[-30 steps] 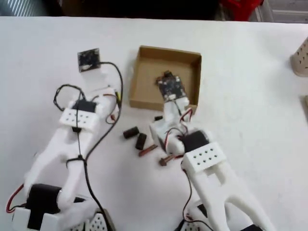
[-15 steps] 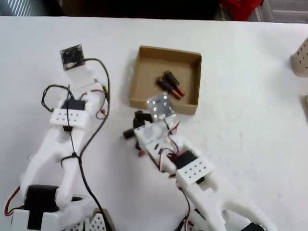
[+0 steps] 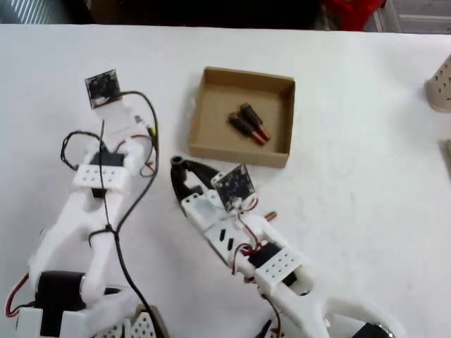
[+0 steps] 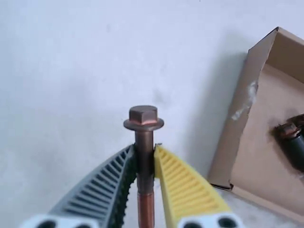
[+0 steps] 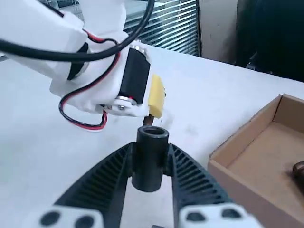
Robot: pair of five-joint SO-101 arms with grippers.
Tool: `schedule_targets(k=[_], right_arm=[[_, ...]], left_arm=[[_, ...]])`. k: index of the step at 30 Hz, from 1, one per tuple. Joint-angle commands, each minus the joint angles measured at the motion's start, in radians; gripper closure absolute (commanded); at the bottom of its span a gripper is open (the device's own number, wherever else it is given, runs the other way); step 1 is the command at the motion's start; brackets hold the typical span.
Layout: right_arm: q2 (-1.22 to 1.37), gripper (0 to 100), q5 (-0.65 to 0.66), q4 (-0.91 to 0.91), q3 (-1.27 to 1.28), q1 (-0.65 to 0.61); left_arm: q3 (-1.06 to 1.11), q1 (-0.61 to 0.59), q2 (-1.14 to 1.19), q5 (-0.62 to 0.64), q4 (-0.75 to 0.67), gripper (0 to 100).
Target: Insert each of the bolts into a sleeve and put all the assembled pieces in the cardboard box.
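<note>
Left hand pinches bolt; right hand clamps what looks like a sleeve.

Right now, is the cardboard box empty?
No, two pieces with coppery ends lie side by side inside the cardboard box.

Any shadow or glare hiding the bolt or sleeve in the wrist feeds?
Left wrist view: bolt evenly lit, no glare; the cardboard box throws a soft shadow on the table, clear of it. Right wrist view: sleeve dark, rim readable; bright blinds behind.
</note>
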Motion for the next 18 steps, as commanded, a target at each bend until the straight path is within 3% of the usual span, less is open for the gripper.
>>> schedule_targets(k=[1,9,18], right_arm=[[0.090,98.1,-0.008,-0.134,-0.012,-0.007],[0.443,98.1,-0.008,-0.570,-0.032,-0.008],[0.837,98.2,-0.008,-0.946,-0.132,-0.008]], left_arm=[[-0.014,-0.007,-0.048,-0.009,-0.031,98],[-0.021,-0.024,-0.051,-0.009,-0.038,98],[0.023,-0.036,-0.048,-0.009,-0.152,98]])
